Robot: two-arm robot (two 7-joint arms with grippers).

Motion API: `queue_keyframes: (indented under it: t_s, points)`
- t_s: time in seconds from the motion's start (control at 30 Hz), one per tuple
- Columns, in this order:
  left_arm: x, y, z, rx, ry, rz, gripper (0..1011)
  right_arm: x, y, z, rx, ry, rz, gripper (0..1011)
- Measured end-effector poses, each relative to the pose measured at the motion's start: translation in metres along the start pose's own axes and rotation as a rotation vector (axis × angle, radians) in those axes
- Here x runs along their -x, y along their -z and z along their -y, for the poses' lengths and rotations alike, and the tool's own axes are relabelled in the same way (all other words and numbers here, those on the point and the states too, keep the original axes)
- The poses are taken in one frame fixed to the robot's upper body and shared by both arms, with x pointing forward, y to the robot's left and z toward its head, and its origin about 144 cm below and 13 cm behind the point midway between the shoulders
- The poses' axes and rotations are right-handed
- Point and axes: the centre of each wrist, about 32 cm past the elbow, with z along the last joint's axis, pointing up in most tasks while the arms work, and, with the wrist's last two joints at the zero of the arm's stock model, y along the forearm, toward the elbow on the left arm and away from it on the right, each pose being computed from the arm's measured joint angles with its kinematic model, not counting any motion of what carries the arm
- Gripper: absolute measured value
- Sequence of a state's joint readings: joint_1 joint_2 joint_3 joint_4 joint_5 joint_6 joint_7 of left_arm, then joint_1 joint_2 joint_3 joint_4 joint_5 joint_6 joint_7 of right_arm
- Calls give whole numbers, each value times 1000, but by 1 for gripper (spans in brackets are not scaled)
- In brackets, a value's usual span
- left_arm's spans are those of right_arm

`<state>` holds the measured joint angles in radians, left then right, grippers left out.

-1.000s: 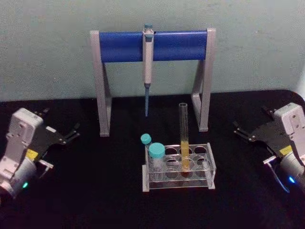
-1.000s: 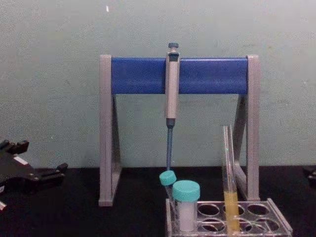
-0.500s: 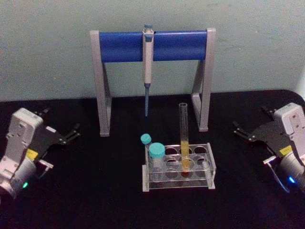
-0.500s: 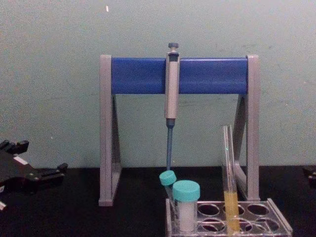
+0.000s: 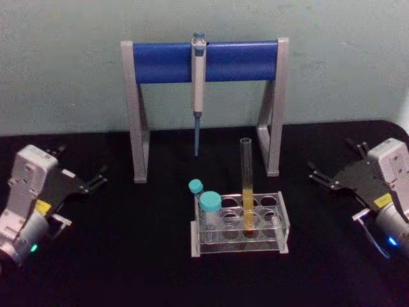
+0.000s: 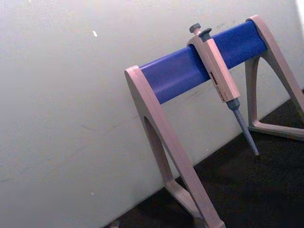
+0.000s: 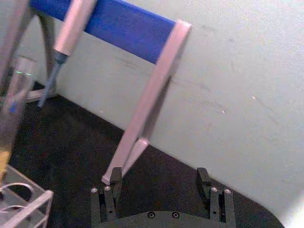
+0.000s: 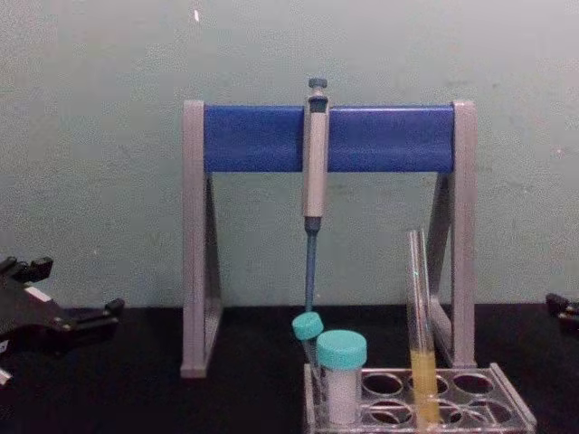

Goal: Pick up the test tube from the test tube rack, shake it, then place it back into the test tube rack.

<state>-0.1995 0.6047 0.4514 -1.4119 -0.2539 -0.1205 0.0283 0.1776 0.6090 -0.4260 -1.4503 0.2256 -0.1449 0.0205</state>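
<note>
The test tube [image 5: 246, 179] stands upright in the middle row of the test tube rack [image 5: 282, 220], with yellow liquid in its lower part. From the chest view the test tube [image 8: 421, 307] rises well above the rack [image 8: 511, 407]. My left gripper [image 5: 81, 161] is held open above the black table far to the left, holding nothing. My right gripper [image 5: 330, 160] is open at the far right, a good distance from the rack. In the right wrist view its fingers [image 7: 107, 195] stand wide apart, with the test tube [image 7: 14, 95] far off to one side.
A tall grey stand with a blue crossbar [image 5: 166, 62] stands behind the rack, and a pipette [image 5: 199, 77] hangs from it. Two teal-capped vials [image 5: 209, 203] sit at the rack's left end. Black table lies bare on both sides of the rack.
My right gripper has shifted slightly inward toward the rack. The left gripper, the test tube and the rack have not moved.
</note>
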Motion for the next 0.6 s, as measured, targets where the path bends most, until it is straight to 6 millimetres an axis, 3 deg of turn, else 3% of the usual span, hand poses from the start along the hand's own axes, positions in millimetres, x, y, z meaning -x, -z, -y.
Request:
queue_keyframes:
  t_s: [0.6]
  points:
    - [0, 0, 0, 0, 0, 0, 1001, 2, -34, 19, -85, -216, -49, 1000]
